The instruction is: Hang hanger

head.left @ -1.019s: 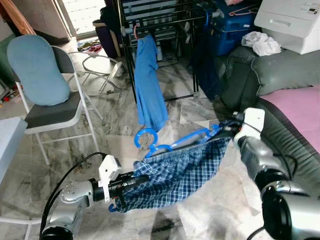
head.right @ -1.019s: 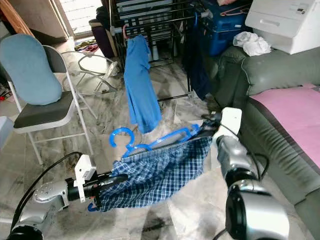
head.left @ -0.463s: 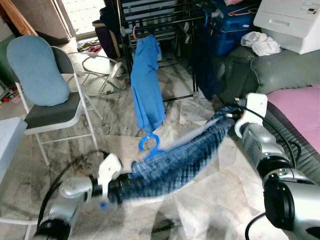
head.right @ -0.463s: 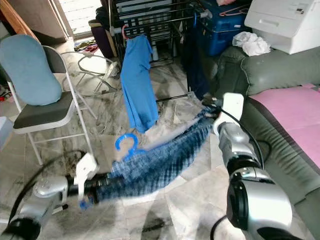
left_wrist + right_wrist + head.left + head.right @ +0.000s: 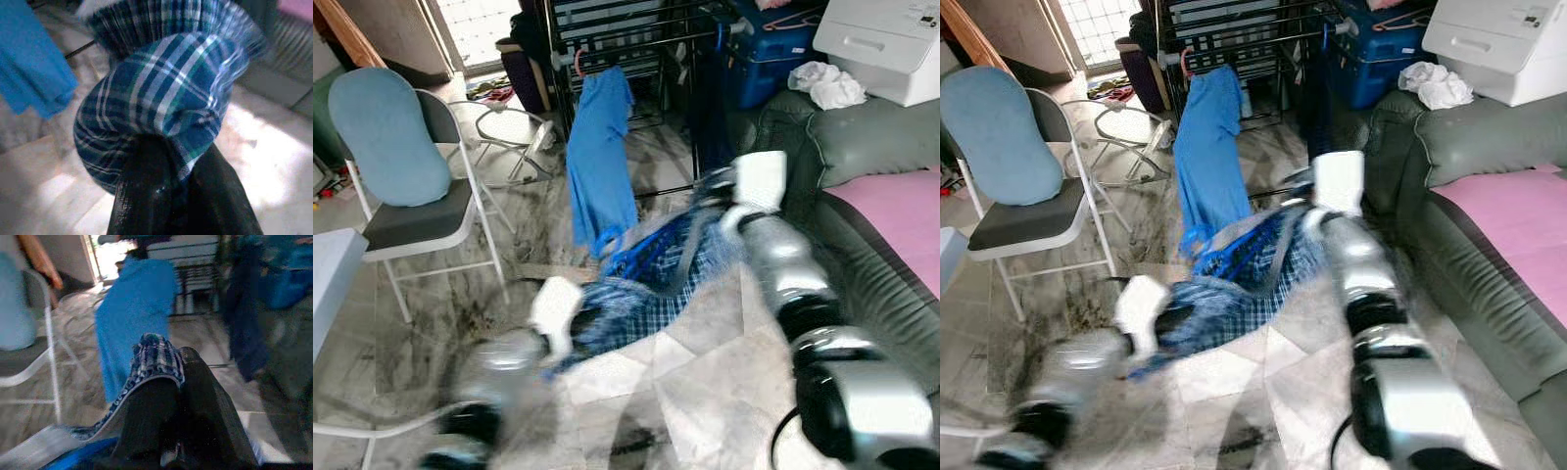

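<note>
- A blue-and-white plaid garment [image 5: 651, 279] hangs bunched between the 2 grippers, low over the grey marble-patterned floor [image 5: 705, 382], in front of the drying rack; both arms are blurred in the head views.
- The left gripper [image 5: 171, 183] sits at the garment's lower end, on the robot's left; in the left wrist view its black jaws are pressed together on a puffed fold of the plaid cloth.
- The right gripper [image 5: 168, 382] is higher and further forward, near the rack's foot; in the right wrist view its jaws pinch a hem of the same plaid cloth, with a strip of bright blue plastic at the frame's lower edge.
- Streaks of a bright blue plastic hanger [image 5: 641, 253] show inside the upper part of the bundle, too blurred to make out its hook.
- A black metal drying rack [image 5: 636, 39] stands behind, with a plain blue shirt [image 5: 600, 162] hanging from a rail on its left side, just beyond the bundle.
- A folding chair with a light-blue padded back [image 5: 386, 137] stands on the left.
- A dark grey sofa [image 5: 871, 147] with a pink cover [image 5: 901, 211] lies on the right; a white printer-like box [image 5: 886, 44] and crumpled white cloth [image 5: 822, 83] sit on top of it.
</note>
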`<state>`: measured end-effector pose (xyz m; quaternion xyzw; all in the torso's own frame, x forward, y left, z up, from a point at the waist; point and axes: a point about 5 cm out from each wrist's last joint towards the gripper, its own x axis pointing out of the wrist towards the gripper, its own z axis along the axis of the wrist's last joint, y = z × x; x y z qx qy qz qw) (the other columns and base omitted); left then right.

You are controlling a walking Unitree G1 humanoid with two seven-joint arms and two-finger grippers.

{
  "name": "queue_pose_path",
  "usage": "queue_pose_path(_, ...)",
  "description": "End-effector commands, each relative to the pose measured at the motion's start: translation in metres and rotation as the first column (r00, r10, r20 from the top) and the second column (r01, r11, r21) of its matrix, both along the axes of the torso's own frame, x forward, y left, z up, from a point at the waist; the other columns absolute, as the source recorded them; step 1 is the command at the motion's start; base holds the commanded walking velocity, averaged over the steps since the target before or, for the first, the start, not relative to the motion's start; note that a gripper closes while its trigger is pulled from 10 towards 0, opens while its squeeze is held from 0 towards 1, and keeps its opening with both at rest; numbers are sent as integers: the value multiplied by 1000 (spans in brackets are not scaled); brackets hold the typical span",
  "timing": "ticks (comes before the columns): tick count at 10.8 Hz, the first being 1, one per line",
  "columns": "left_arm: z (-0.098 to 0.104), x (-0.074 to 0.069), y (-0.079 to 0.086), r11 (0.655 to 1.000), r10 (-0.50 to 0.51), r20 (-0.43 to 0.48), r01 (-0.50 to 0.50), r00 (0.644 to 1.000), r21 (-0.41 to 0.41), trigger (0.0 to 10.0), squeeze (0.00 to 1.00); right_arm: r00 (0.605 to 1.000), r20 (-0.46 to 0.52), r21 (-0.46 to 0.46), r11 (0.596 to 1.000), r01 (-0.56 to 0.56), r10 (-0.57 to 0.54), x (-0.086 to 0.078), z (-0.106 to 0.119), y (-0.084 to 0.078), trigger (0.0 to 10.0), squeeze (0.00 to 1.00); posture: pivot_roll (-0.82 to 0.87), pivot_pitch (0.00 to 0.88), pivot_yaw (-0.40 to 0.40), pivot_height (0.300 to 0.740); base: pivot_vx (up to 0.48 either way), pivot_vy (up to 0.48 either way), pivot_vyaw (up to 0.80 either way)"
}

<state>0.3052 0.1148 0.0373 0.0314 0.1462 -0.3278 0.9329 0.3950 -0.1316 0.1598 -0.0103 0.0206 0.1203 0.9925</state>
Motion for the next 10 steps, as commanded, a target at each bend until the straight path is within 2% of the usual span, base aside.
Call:
queue_pose_path(1, 5, 7, 5, 997, 74, 8, -74, 997, -19, 0, 0, 999, 14, -17, 999, -36, 36, -2, 1, 7, 0, 0, -186, 0, 125, 740, 0, 0, 0)
queue_pose_path(3, 10, 17, -1, 964, 263, 27, -261, 965, -61, 0, 0, 994, -14, -20, 994, -112, 112, -11, -10, 24, 0, 0, -181, 0, 121, 740, 0, 0, 0)
queue_pose_path(4, 14, 21, -1, 936, 347, 48, -343, 937, -81, 0, 0, 981, -66, -41, 982, -183, 180, -20, -25, 36, 0, 0, -184, 0, 117, 740, 0, 0, 0)
queue_pose_path(5, 15, 22, -1, 922, 382, 49, -376, 923, -97, 0, 0, 972, -93, -65, 973, -221, 215, -27, -35, 41, 0, 0, -186, 0, 118, 740, 0, 0, 0)
queue_pose_path(7, 16, 24, -4, 909, 406, 30, -400, 914, -114, 0, 0, 938, -99, -52, 939, -339, 333, -44, -43, 59, 0, 0, -186, 0, 120, 740, 0, 0, 0)
queue_pose_path(8, 17, 26, -5, 903, 416, 27, -410, 909, -125, 0, 0, 897, -125, -45, 901, -431, 423, -55, -49, 69, 0, 0, -189, 0, 124, 740, 0, 0, 0)
queue_pose_path(10, 20, 28, -6, 895, 429, 22, -422, 903, -143, 0, 0, 802, -212, -46, 814, -579, 558, -80, -65, 72, 0, 0, -189, 0, 126, 740, 0, 0, 0)
